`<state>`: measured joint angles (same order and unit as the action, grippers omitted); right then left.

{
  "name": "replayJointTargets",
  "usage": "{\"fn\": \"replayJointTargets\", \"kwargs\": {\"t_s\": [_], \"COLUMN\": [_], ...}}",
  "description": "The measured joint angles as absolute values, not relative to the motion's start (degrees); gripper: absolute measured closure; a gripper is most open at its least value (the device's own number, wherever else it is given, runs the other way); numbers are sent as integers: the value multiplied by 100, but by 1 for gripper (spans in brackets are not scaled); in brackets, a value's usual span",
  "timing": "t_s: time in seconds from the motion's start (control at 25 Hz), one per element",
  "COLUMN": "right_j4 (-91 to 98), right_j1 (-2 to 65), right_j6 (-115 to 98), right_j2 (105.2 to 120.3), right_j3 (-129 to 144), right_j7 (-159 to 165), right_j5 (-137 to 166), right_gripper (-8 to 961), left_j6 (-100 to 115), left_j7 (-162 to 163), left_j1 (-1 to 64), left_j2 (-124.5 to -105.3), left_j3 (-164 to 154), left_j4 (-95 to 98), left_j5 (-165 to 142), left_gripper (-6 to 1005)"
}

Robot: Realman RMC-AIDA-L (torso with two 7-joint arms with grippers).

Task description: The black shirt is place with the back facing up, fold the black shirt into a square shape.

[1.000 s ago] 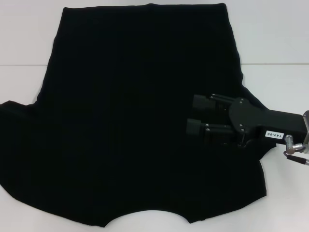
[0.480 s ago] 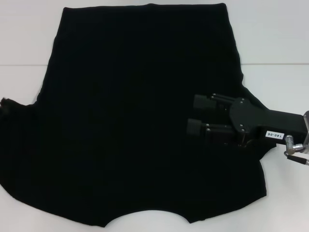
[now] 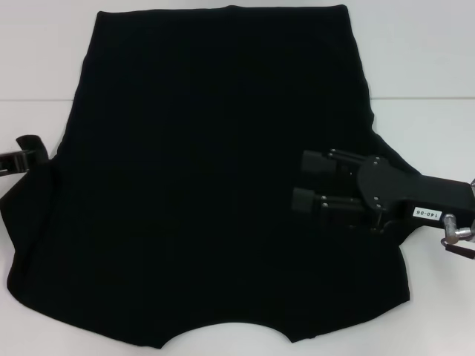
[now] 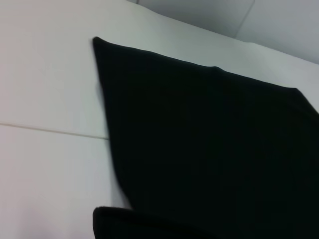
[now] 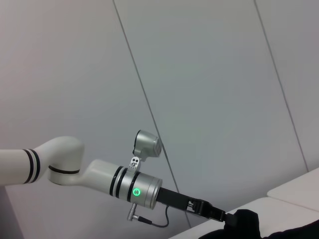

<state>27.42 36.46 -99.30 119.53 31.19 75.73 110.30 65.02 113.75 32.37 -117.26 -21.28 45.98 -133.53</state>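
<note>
Left gripper [image 3: 30,152] now apparently lifting black shirt [image 3: 215,185] sleeve.

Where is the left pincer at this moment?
In the head view, the left pincer is at the far left edge, at the left sleeve of the black shirt, opposite the right pincer.

The black shirt [image 3: 215,185] covers most of the table [image 3: 430,67]; bare strips lie at both sides. The right gripper [image 3: 306,180] overhangs its right part, the left gripper [image 3: 30,148] its left sleeve
</note>
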Motion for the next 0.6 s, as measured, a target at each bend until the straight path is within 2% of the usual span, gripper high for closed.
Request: {"fn": "replayJointTargets", "kwargs": {"t_s": [0.32, 0.6], "right_j4": [2742, 2742], "right_j1": [3616, 3628], "right_j6": [-9941, -9941], "right_j2": [11952, 11953], "right_j3": [3124, 3129], "right_j7": [7496, 7496], "right_j5": [11030, 11030], "right_gripper": [69, 70], "left_j6": [7195, 7285], "left_j7": [11186, 11077], "left_j1": [3255, 3296], "left_j2": [-11717, -11824], "left_j3": [-2132, -2513], "left_j4": [4630, 4587], "left_j5": [-13168, -13148], "left_gripper": [943, 941]}}
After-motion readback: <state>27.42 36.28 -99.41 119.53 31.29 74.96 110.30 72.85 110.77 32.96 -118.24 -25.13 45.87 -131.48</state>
